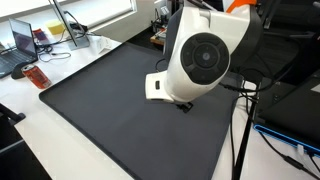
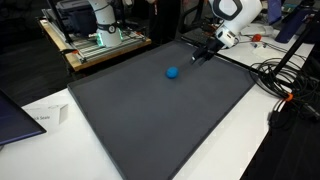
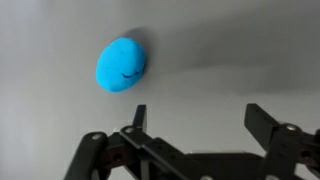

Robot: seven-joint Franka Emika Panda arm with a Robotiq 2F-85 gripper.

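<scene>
My claw (image 3: pixel 196 115) stands fully open and holds nothing. The small blue ball (image 3: pixel 122 65) lies alone on the dark surface (image 2: pixel 150 125), apart from the claw and off to one side of its opening in the wrist view. I think the risk is this: the ball is round, so if one finger touches it first, it may roll away and I close on air

Bright, even indoor light; window (image 1: pixel 95 10) blown out; wrist view soft, blue ball (image 3: pixel 122 66) casting faint shadow
</scene>
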